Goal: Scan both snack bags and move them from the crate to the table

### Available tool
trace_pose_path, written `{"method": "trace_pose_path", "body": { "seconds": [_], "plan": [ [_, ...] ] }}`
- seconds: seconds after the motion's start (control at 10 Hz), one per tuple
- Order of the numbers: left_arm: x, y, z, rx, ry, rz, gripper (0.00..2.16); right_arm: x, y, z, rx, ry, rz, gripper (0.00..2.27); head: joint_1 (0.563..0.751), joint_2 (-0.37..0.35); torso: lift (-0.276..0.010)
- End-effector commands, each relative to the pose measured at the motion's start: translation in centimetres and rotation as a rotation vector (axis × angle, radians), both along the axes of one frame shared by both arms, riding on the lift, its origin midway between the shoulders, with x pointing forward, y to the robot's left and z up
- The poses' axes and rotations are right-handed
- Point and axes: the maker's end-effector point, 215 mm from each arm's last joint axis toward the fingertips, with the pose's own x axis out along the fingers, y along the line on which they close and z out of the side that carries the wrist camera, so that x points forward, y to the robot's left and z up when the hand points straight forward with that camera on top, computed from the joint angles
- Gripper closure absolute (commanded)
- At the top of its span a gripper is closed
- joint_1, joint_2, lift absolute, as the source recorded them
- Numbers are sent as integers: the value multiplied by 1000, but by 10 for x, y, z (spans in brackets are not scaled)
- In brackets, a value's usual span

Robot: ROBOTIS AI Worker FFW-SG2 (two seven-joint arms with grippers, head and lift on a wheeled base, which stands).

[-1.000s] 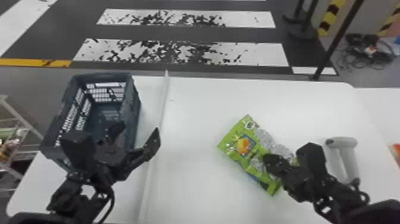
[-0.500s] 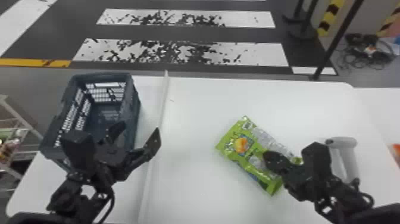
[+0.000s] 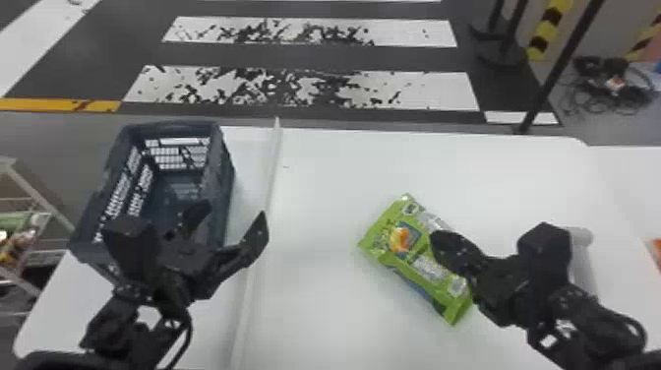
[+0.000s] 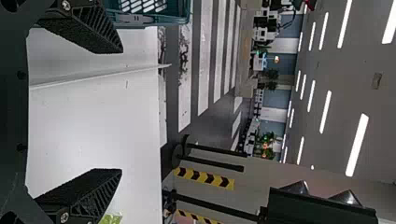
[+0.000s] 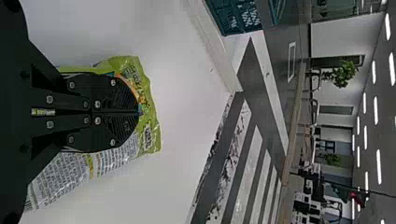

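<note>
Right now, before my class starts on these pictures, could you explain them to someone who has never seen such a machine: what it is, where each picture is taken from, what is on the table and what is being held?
This is a robot with two black arms, each ending in a two-fingered gripper. The head view looks forward and down at the work; each of the other two views comes from a wrist and is turned sideways.

On the white table stands a dark plastic crate, on the robot's left. A green snack bag lies to the right of a thin white strip, and farther right is a pale device, probably the scanner.

The left gripper is open and holds nothing. The right gripper has its fingers together over the bag, which does not appear to be gripped.
</note>
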Motion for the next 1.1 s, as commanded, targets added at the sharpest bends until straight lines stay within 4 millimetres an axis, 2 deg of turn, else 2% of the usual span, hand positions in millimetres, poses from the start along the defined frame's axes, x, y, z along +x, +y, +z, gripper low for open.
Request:
{"method": "trace_pose_path", "body": {
  "seconds": [0.0,0.3,0.5,0.7,1.0],
  "plan": [
    [0,1,0,1,1,1,87,-8,22,-4,0,5,43,2253,695,52,-88],
    [0,1,0,1,1,1,87,-21,71,-18,-22,15,146,2253,695,112,-88],
    [0,1,0,4,1,0,87,-23,99,-35,-53,29,209,2253,695,163,-88],
    [0,1,0,4,-1,-2,87,-13,112,-50,-86,51,227,2253,695,193,-88],
    [0,1,0,4,-1,-2,87,8,114,-74,-178,83,218,2253,695,209,-88]
  ]
}}
